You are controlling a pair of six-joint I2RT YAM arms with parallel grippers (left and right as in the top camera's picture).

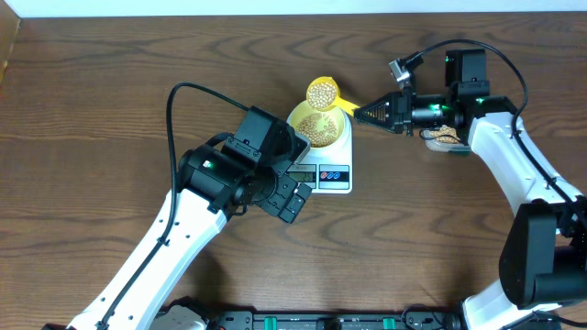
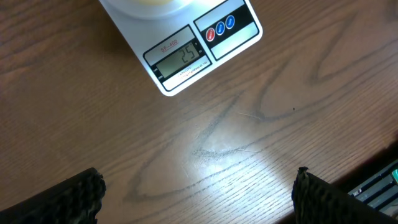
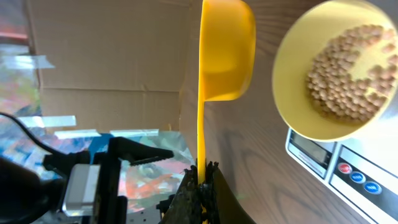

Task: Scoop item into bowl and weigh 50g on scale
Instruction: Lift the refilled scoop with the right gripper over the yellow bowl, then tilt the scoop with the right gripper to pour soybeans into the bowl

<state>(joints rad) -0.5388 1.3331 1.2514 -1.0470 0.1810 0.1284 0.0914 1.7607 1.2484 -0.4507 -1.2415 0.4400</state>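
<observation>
Right gripper [image 3: 203, 186] fingers pinch the scoop [image 3: 227, 50] handle. Left gripper [image 2: 199, 196] fingers spread, empty. Left arm [image 1: 174, 229] covers the scale [image 1: 337, 176] edge overhead; display digits faint, bowl [image 3: 283, 81] rim cropped.

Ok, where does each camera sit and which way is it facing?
Overhead: above the table, straight down; left arm, right arm, scale, bowl, scoop.
Left wrist: on the left arm, facing down at the scale's display; open left gripper frames the bottom corners.
Right wrist: on the right arm, facing along the scoop, bowl beside it; right gripper shut on the handle.
Shared: all show the scale; overhead and right wrist also bowl, scoop.
</observation>
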